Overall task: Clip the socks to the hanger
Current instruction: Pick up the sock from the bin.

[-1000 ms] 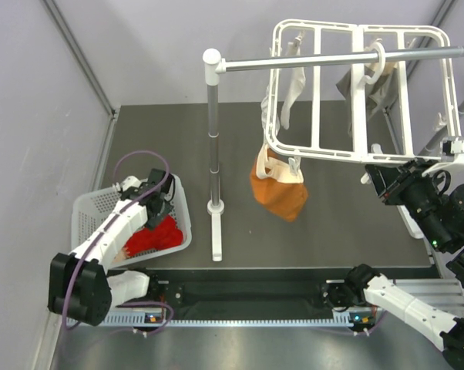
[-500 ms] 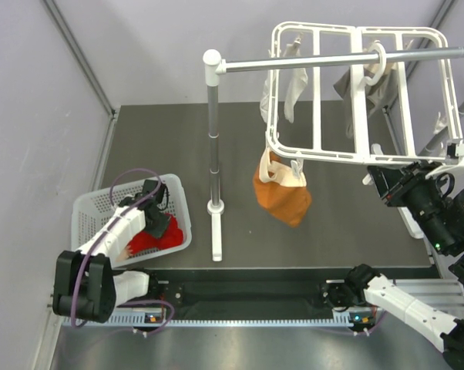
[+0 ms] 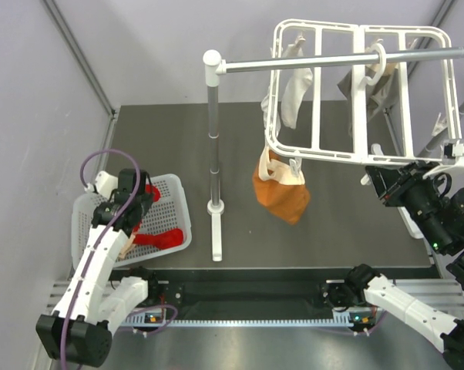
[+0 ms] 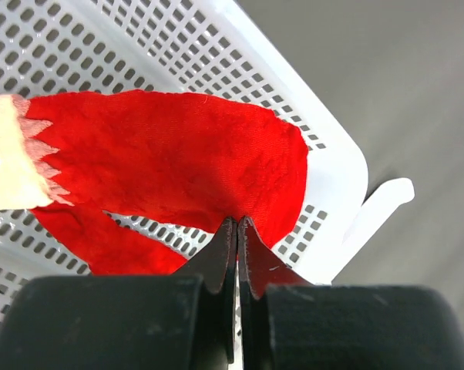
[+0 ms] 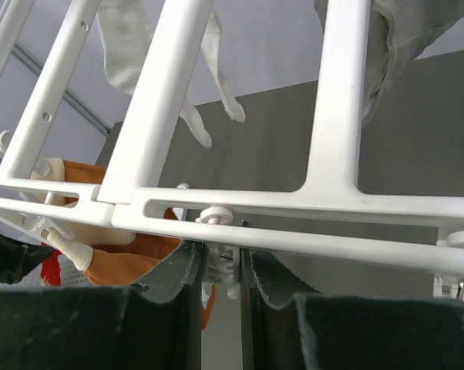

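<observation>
Left gripper [image 4: 237, 225], closed on only the edge of the red sock [image 4: 178, 169] above the basket [image 4: 139, 54], may lose it when lifting. Right gripper [image 5: 220, 260] pinches a clip peg [image 5: 218, 271] on the hanger [image 5: 332, 204].

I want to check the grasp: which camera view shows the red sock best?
The left wrist view: the red sock fills it, pale cuff too, with the left gripper shut on its edge. The top external view shows a red sock in the basket and only red bits of another by the left gripper. The right wrist view faces the hanger instead.
</observation>
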Motion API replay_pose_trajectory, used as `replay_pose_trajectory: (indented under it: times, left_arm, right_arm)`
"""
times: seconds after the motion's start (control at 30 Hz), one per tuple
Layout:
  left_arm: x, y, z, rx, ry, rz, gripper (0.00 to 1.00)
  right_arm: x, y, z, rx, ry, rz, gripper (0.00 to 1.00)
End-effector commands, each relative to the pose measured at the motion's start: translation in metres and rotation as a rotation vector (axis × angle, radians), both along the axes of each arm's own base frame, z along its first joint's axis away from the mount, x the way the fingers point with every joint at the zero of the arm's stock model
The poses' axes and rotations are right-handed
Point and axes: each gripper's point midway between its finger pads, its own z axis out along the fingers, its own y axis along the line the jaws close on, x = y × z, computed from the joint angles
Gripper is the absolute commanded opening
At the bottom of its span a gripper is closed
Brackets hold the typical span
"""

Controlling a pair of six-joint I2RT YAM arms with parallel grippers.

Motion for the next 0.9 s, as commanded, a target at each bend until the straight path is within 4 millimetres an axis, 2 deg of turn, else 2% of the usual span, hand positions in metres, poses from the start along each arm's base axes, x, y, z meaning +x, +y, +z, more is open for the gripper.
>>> replay_pose_trajectory:
  times: [0.0, 0.2, 0.27, 0.3, 0.37, 0.4, 0.43, 0.5, 0.57, 0.73, 0.77, 0.83, 0.87]
  left_arm:
    - [0.001, 0.006, 0.011, 0.056, -0.004, -0.028, 0.00]
    - [0.017, -0.015, 0.018, 0.036, -0.077, -0.184, 0.00]
    - [0.024, -0.030, 0.026, 0.026, -0.129, -0.289, 0.00]
    - [0.024, -0.035, 0.036, 0.023, -0.178, -0.325, 0.00]
    - [0.029, -0.058, 0.054, 0.016, -0.291, -0.485, 0.00]
    - [0.025, -0.063, 0.070, 0.021, -0.369, -0.528, 0.00]
    - [0.022, -0.071, 0.075, 0.021, -0.409, -0.581, 0.00]
    - [0.019, -0.068, 0.096, 0.041, -0.501, -0.565, 0.00]
    - [0.017, -0.063, 0.107, 0.072, -0.527, -0.552, 0.00]
    - [0.019, -0.060, 0.115, 0.144, -0.497, -0.590, 0.00]
    - [0.021, -0.056, 0.126, 0.171, -0.508, -0.578, 0.00]
    - [0.022, -0.050, 0.127, 0.200, -0.491, -0.564, 0.00]
    - [0.022, -0.047, 0.139, 0.217, -0.509, -0.552, 0.00]
  right_arm:
    - [-0.002, 0.006, -0.007, -0.012, 0.021, 0.033, 0.00]
    - [-0.001, 0.006, -0.008, -0.012, 0.021, 0.033, 0.00]
    - [-0.002, 0.006, -0.007, -0.012, 0.019, 0.035, 0.00]
    - [-0.002, 0.006, -0.008, -0.013, 0.020, 0.035, 0.00]
    - [-0.002, 0.006, -0.008, -0.016, 0.020, 0.035, 0.00]
    - [-0.002, 0.006, -0.008, -0.016, 0.020, 0.035, 0.00]
    - [-0.002, 0.005, -0.008, -0.017, 0.018, 0.033, 0.00]
    - [-0.002, 0.005, -0.008, -0.017, 0.016, 0.034, 0.00]
    - [-0.002, 0.005, -0.007, -0.020, 0.016, 0.035, 0.00]
    - [-0.003, 0.005, -0.007, -0.019, 0.014, 0.035, 0.00]
    - [-0.003, 0.005, -0.007, -0.015, 0.014, 0.037, 0.00]
    - [-0.003, 0.005, -0.007, -0.016, 0.015, 0.037, 0.00]
    - [-0.003, 0.005, -0.007, -0.016, 0.015, 0.038, 0.00]
